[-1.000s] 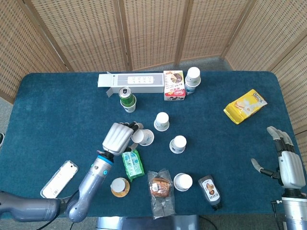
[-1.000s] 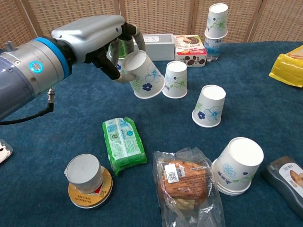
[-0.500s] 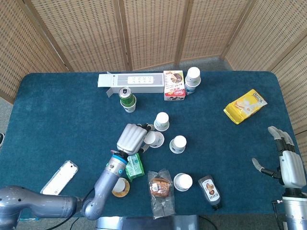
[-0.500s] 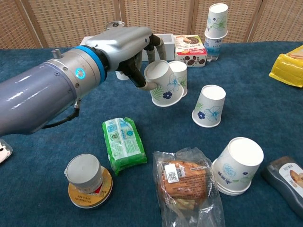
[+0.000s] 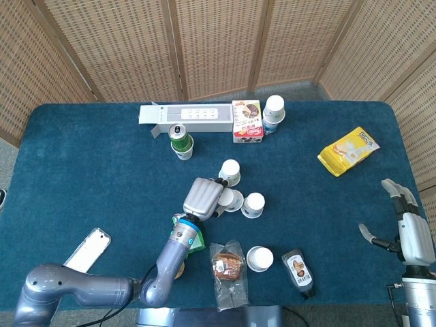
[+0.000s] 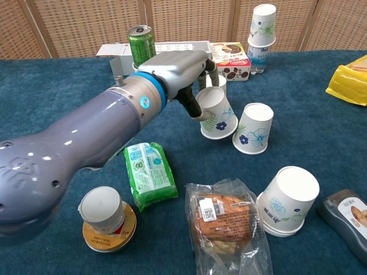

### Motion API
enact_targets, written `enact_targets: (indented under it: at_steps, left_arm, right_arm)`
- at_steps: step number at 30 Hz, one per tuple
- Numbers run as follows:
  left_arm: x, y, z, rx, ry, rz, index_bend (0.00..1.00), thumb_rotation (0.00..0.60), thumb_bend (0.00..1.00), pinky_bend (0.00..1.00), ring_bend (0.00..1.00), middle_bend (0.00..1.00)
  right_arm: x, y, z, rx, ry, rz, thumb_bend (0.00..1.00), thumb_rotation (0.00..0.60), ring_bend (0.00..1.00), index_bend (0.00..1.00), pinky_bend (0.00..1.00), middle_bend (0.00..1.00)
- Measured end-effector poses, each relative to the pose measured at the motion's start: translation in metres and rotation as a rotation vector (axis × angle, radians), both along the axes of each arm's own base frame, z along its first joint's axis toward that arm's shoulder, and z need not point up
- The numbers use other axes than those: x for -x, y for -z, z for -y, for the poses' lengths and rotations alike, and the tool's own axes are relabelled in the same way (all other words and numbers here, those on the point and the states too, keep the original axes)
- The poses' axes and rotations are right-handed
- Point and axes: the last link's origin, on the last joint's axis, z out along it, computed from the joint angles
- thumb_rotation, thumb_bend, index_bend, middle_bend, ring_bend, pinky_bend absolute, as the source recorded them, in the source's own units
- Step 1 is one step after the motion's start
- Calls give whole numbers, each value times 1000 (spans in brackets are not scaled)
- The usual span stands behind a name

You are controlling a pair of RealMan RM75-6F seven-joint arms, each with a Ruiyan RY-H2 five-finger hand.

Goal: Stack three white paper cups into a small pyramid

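Observation:
My left hand (image 6: 182,67) grips a white flower-printed paper cup (image 6: 218,113), upside down and slightly tilted, low over the cloth. The cup sits just in front of a second upturned cup (image 6: 216,81), which it partly hides, and left of a third (image 6: 253,129). In the head view the held cup (image 5: 231,199) lies between the cups at the back (image 5: 230,172) and on the right (image 5: 253,204), beside my left hand (image 5: 202,197). A further upturned cup (image 6: 288,200) stands near the front. My right hand (image 5: 407,230) hangs open at the table's right edge, holding nothing.
A green packet (image 6: 149,175), a wrapped bun (image 6: 225,220) and a lidded tub (image 6: 103,212) lie in front of my left arm. A sauce bottle (image 6: 347,215) is at the front right. A green can (image 6: 139,46), boxes (image 5: 246,120), a cup-topped bottle (image 5: 274,110) and a yellow bag (image 5: 347,150) are further back.
My left hand has carried the cup to the right and lowered it, from above the green packet to the gap between the two upturned cups. The right hand has barely moved.

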Motion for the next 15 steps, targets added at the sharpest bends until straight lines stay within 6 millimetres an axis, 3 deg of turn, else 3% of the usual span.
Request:
enact_targets:
  at_steps: [10, 15]
  left_arm:
    - [-2, 13, 0, -1, -23, -36, 310, 600, 343, 667, 546, 548]
    - [-3, 16, 1, -13, -17, -53, 276, 600, 340, 643, 498, 492]
  right_arm:
    - [1, -2, 1, -2, 0, 16, 277, 600, 0, 90, 0, 0]
    - [2, -3, 2, 0, 2, 17, 277, 600, 0, 90, 0, 0]
